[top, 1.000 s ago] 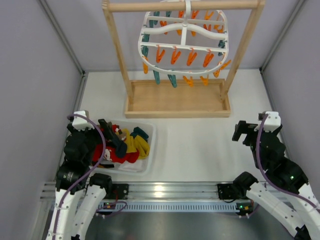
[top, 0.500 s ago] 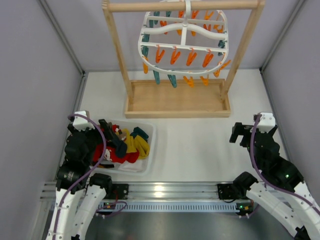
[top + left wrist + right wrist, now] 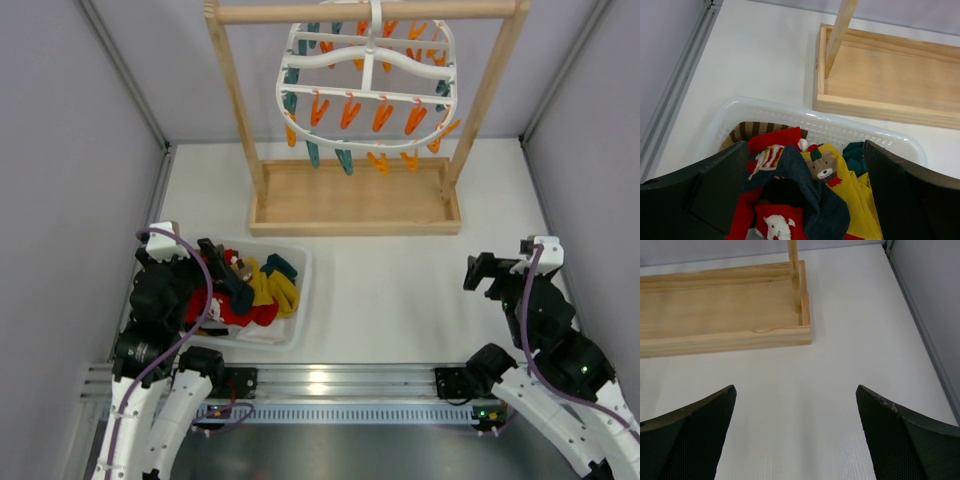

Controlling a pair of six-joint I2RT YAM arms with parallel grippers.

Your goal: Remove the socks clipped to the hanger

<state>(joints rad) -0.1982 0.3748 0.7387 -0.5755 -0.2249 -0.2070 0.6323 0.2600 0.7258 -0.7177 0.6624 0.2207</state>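
Where the socks [image 3: 250, 295] lie, top view: heaped in the white basket [image 3: 300, 262] by the left arm, right under the left claw [image 3: 222, 265]; the hanger [image 3: 368, 96] hangs on the wooden rack [image 3: 355, 200], well apart.
Right claw [image 3: 482, 272], top view: over the table [image 3: 400, 290], far from the socks.
Left wrist view: claw spread wide; red, yellow and dark socks lie between and below its 2 fingers.
Right wrist view: claw spread wide above the table, rack base ahead.
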